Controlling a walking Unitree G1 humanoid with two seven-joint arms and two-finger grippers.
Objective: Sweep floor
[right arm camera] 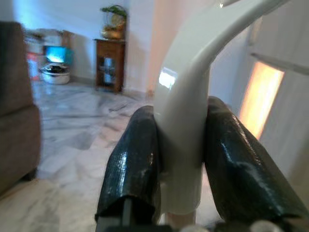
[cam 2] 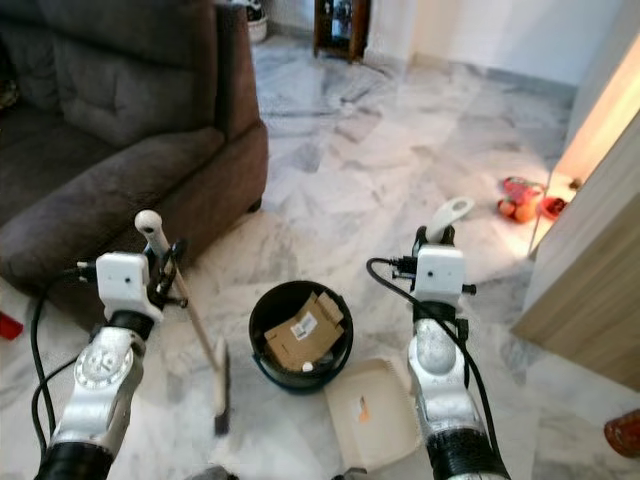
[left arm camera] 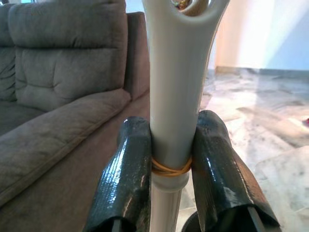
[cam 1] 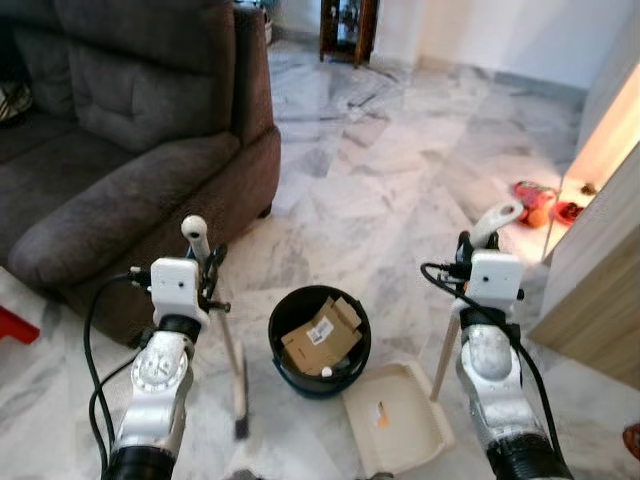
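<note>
My left gripper (cam 1: 210,263) is shut on the upper part of a white broom handle (left arm camera: 174,72), just above a rubber band. The broom slants down to its dark brush head (cam 1: 241,398) on the marble floor. Beside my right arm, my right gripper (cam 1: 466,246) is shut on the curved white handle (right arm camera: 188,96) of a long-handled dustpan. The cream pan (cam 1: 400,420) rests on the floor with a small orange scrap in it. Between the two tools stands a black bucket (cam 1: 285,365) holding cardboard pieces (cam 1: 322,335).
A dark grey sofa (cam 1: 120,150) stands close on the left. A wooden cabinet (cam 1: 600,270) is on the right, with red and orange items (cam 1: 540,202) on the floor by it. Open marble floor stretches ahead to a dark wooden stand (cam 1: 348,25).
</note>
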